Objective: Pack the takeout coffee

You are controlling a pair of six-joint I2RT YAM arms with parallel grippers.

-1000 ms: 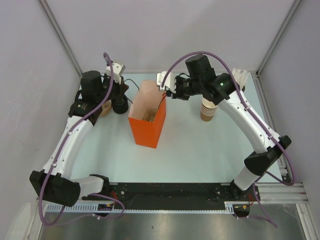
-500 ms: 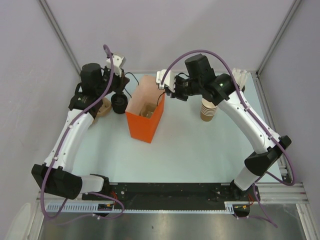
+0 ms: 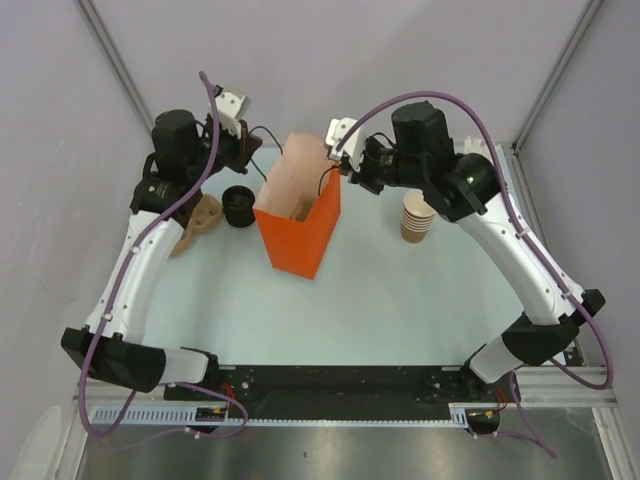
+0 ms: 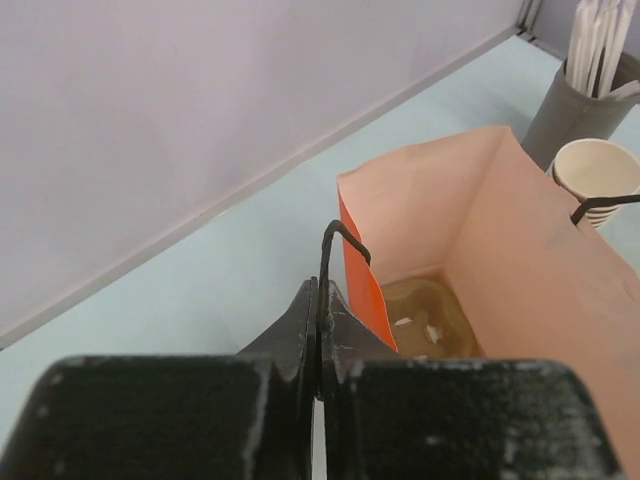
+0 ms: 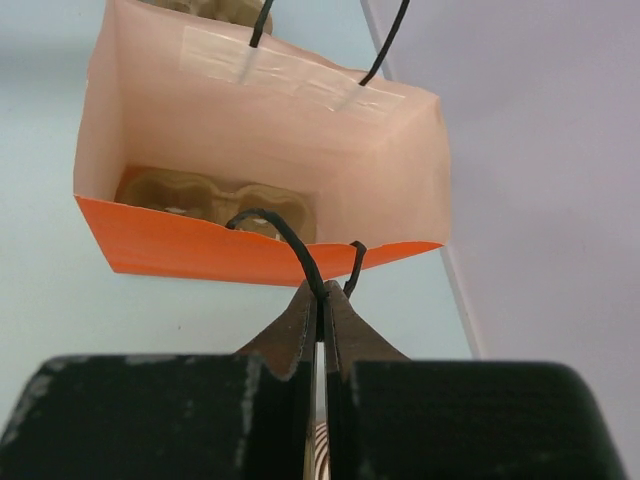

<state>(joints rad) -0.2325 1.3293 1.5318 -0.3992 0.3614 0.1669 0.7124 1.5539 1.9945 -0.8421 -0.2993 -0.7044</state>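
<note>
Arms (image 3: 140, 270) have risen, tipping the orange bag (image 3: 300, 228); left gripper (image 4: 318, 300) and right gripper (image 5: 320, 300) pinch its handles (image 5: 285, 235), seemingly opening it. Next: black lid (image 3: 238, 205), at its left.

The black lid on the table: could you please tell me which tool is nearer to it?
Left. The left tool pinches a handle of the orange bag just beyond the black lid; the right tool pinches the other handle, across the bag.

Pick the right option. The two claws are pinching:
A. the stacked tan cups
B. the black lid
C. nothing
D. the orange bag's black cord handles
D: in the wrist views the left claw and right claw are each shut on a black cord handle of the orange bag.
</note>
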